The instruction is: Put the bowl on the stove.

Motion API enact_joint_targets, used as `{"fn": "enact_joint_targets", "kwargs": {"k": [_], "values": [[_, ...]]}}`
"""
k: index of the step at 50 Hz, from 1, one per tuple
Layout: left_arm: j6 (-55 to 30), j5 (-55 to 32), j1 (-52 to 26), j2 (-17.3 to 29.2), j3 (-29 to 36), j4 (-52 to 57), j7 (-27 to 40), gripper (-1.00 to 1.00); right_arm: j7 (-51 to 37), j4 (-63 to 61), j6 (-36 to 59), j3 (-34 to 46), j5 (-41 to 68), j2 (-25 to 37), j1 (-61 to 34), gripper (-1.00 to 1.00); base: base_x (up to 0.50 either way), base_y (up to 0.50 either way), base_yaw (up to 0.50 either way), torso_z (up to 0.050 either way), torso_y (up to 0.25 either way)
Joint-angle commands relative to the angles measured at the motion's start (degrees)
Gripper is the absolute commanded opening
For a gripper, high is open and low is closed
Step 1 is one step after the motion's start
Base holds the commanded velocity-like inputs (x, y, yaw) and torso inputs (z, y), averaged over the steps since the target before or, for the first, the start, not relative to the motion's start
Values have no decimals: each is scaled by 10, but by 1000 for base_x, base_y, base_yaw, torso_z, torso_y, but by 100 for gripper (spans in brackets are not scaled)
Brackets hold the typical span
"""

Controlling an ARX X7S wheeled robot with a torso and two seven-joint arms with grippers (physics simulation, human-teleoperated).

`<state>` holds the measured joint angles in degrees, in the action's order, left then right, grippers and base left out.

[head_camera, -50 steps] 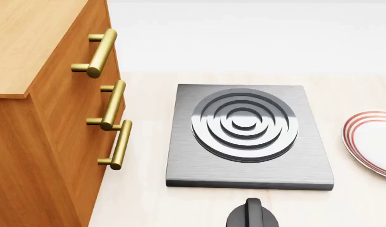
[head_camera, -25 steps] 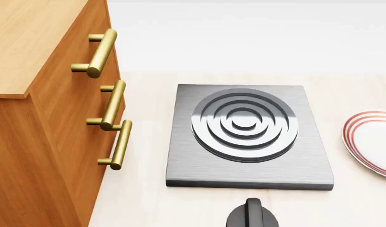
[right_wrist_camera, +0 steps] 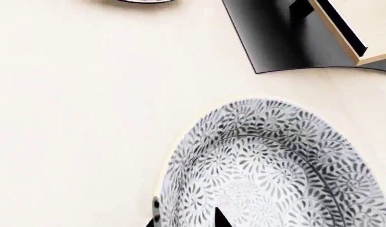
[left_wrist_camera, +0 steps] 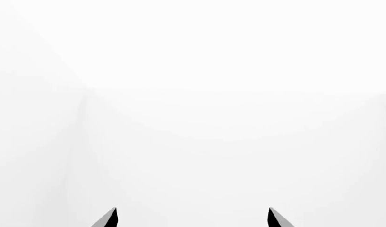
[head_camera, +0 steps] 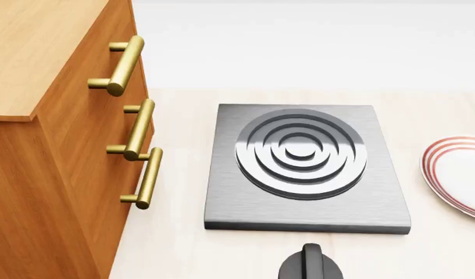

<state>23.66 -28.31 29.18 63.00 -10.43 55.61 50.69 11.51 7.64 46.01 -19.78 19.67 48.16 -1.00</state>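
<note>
The bowl (right_wrist_camera: pixel 275 161), white with a dense grey-black floral pattern, fills the lower part of the right wrist view and sits over the pale counter. My right gripper (right_wrist_camera: pixel 186 221) straddles its rim, with one fingertip (right_wrist_camera: pixel 221 220) inside and the other outside, closed on the wall. The stove (head_camera: pixel 307 168), a dark grey square slab with raised concentric rings, lies in the middle of the head view with nothing on it. Neither the bowl nor any gripper shows in the head view. My left gripper (left_wrist_camera: pixel 193 218) is open and empty, facing blank white.
A wooden cabinet (head_camera: pixel 59 116) with brass handles stands just left of the stove. A red-ringed white plate (head_camera: pixel 458 174) lies at the right edge. A black round knob (head_camera: pixel 311 264) sits in front of the stove. A dark flat shape (right_wrist_camera: pixel 275 38) lies beyond the bowl.
</note>
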Motion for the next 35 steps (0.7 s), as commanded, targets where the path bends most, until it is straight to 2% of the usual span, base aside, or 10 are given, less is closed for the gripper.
{"fn": "enact_joint_targets", "kwargs": {"k": [1, 13, 17, 21, 24, 29, 35], "values": [[-5, 15, -1, -11, -9, -1, -16, 100, 16, -9, -14, -18, -2, -11, 11, -100, 0, 0, 0, 0, 0], [-7, 16, -3, -14, -7, -2, -17, 100, 31, -64, 31, -24, 16, 21, 8, -100, 0, 0, 0, 0, 0], [-9, 14, -5, -13, -6, -2, -17, 100, 47, -111, 48, -14, 23, 58, -9, -100, 0, 0, 0, 0, 0], [-12, 15, -9, -12, -3, -1, -17, 100, 61, -162, 80, 5, 40, 106, -65, -100, 0, 0, 0, 0, 0], [-12, 14, -9, -12, -3, -1, -18, 100, 78, -195, 100, 44, 55, 151, -132, -100, 0, 0, 0, 0, 0], [-12, 15, -12, -13, 1, -1, -19, 100, 106, -221, 119, 160, 55, 196, -268, -100, 0, 0, 0, 0, 0], [-11, 13, -10, -14, -2, -1, -20, 100, 157, -212, 140, 311, 9, 175, -460, -100, 0, 0, 0, 0, 0]]}}
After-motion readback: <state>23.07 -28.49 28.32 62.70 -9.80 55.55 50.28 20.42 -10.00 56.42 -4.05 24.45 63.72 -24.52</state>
